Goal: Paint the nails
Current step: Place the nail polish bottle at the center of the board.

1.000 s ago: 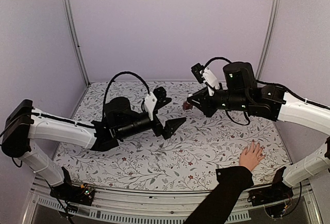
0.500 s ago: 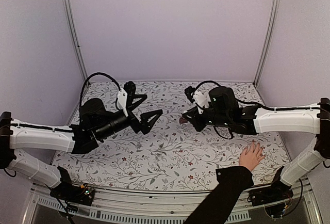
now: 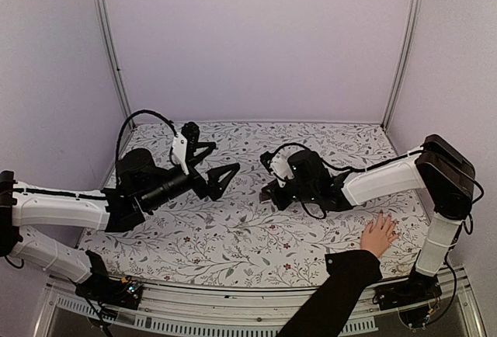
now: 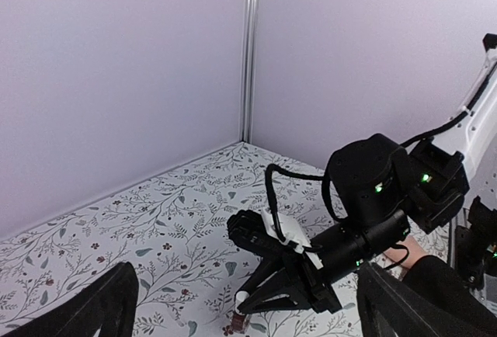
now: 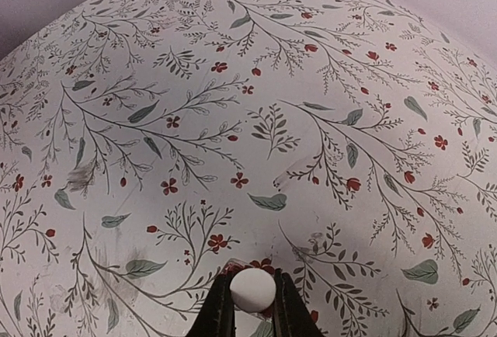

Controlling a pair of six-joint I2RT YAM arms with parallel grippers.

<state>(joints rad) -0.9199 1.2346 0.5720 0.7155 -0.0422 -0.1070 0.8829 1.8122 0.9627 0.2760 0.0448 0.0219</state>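
A human hand point(image 3: 379, 234) lies flat on the floral cloth point(image 3: 233, 236) at the near right side of the table, with its fingers spread and pointing away from the near edge. A black sleeve point(image 3: 334, 294) covers the arm behind it. The nails point(image 3: 384, 218) are at the tips of these fingers (in the top view they are too small to see one by one, so I cannot tell whether any colour is on them).

The right gripper point(image 3: 268, 196) is to the left of the hand and a little farther from the near edge, well apart from it. Its two fingers are closed narrowly on the round white cap point(image 5: 252, 289) of a small bottle point(image 4: 238, 323). The dark-red body of the bottle hangs below the cap. Whether it touches the cloth, I cannot tell.

The left gripper point(image 3: 227, 156) is farther to the left of the hand, beyond the right gripper, and higher above the cloth. Its fingers stand wide apart with nothing between them. It points toward the right gripper, and the left wrist view shows that gripper and the bottle between its own two fingers, at a distance.
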